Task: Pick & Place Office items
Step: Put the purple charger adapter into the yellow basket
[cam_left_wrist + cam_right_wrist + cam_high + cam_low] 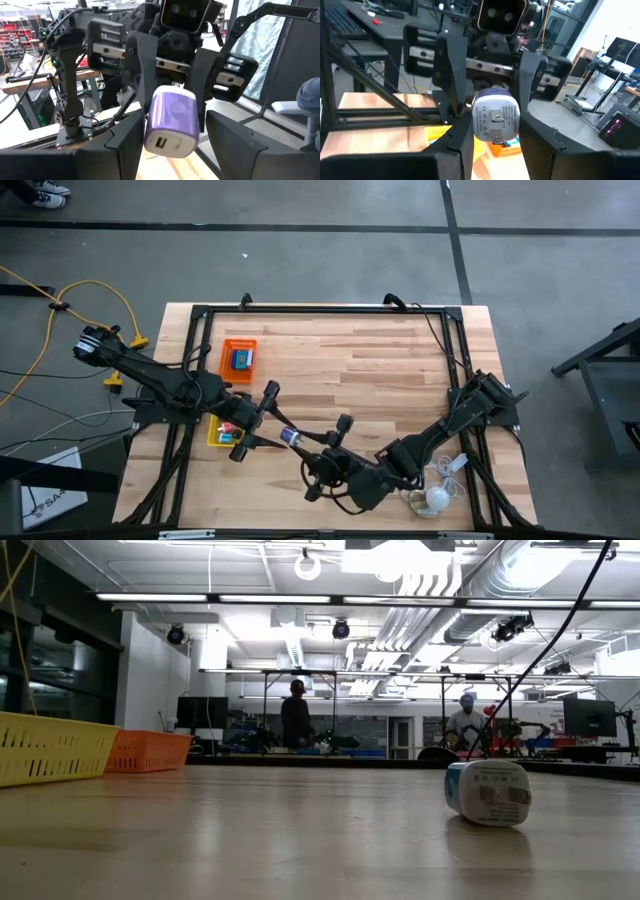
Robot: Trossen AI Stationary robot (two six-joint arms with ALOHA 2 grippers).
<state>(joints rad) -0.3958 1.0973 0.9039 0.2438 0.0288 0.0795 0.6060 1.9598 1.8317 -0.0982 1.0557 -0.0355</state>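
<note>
Grippers are facing each other tip to tip above the near half of the pale wooden plank table [400, 360], with a purple-and-white plastic charger block [172, 117] between them. The right gripper [492, 155], reaching in from the table's right side, is clenching the block between its two dark fingers and holding it clear of the wood. The left gripper [170, 157] is standing released, its fingers spread wider than the block and flanking it on either side. The block's white face with its metal contact is pointing toward the right wrist, and its slotted end toward the left wrist.

Just beside the left gripper, a flat yellow mesh tray [216, 436] is sitting at the table's left edge, holding a few small pink and blue pieces [229, 429] too small to tell apart. Farther back along the same edge, a flat orange mesh tray [228, 346] is carrying a blue block [241, 360].

Near the front right corner, under the right arm, a white cable bundle with a round white piece [436, 499] is lying on the wood. The low view is showing a white rounded block with a printed label [487, 792] resting on the tabletop; which piece this is cannot be told.

Beyond the table, two people [296, 716] are standing among workbenches in the brightly lit room.
</note>
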